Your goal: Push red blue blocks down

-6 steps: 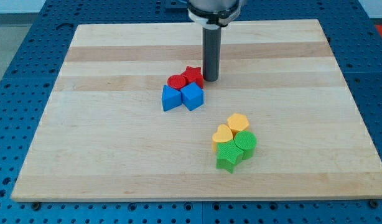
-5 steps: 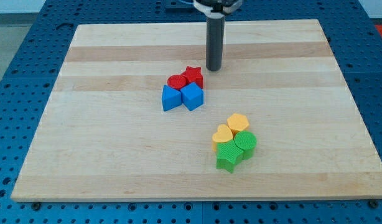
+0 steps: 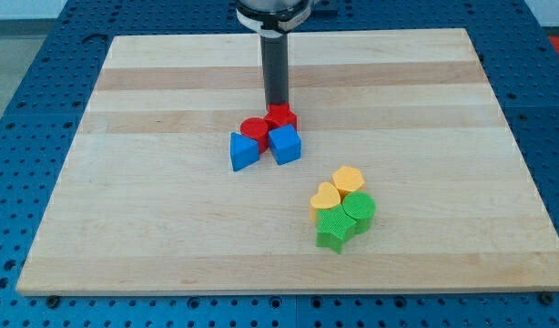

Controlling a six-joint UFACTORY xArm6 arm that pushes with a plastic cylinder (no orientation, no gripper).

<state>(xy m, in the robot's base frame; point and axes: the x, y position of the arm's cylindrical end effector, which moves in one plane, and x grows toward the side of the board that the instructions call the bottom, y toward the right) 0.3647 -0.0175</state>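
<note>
My tip (image 3: 277, 106) stands just above the red star block (image 3: 281, 117), touching or nearly touching its upper side. A red round block (image 3: 254, 128) sits to the star's lower left. A blue triangular block (image 3: 244, 150) lies below the red round block, and a blue cube-like block (image 3: 285, 143) lies below the red star. The four form a tight cluster near the board's middle.
A yellow heart-shaped block, a yellow hexagonal block and two green blocks (image 3: 346, 219) cluster toward the view's lower right. The wooden board (image 3: 125, 210) lies on a blue perforated table (image 3: 15, 109).
My tip moved up and around from the star's right side to just above it. The red and blue blocks shifted slightly down; the blue triangular block moved down-left.
</note>
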